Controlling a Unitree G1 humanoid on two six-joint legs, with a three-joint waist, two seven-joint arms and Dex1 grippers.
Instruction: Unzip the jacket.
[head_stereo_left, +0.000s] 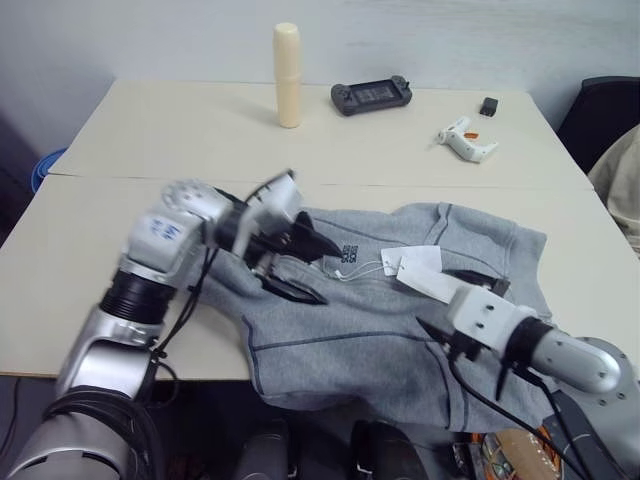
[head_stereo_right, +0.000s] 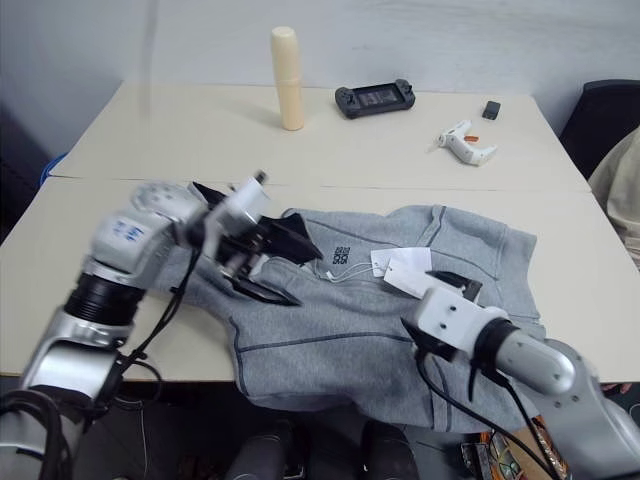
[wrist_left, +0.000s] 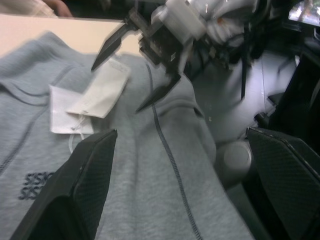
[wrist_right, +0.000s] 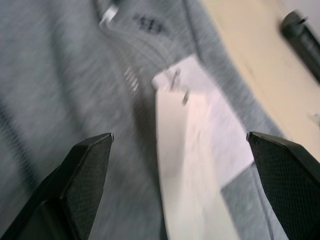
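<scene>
Bench: a wide, pale cream bench (head_stereo_left: 90, 250) holds all the things.
Left gripper: the left gripper (head_stereo_left: 303, 265) is above the left part of the jacket, near the collar. Its two black fingers (head_stereo_left: 312, 240) are spread apart and hold nothing.
Jacket: the big, soft, light-grey fleece jacket (head_stereo_left: 380, 340) lies flat at the front of the bench. Its bottom part hangs over the front edge. It has thin dark seam lines and a small black logo (head_stereo_left: 349, 253) on the chest.
Bottle: a tall cream plastic bottle (head_stereo_left: 287, 75) stands up at the back of the bench, well apart from the jacket.
Game pad: a black game pad (head_stereo_left: 371, 96) lies at the back, right of the bottle.
Tags: two white paper tags (head_stereo_left: 412, 263) lie on the jacket, between the two grippers.
Right gripper: the right gripper (head_stereo_left: 458, 300) is over the right part of the jacket, just beside the tags. Its black fingers (head_stereo_left: 475, 279) are wide apart and empty.
White tool: a small white tool (head_stereo_left: 465, 139) lies at the back right.
</scene>
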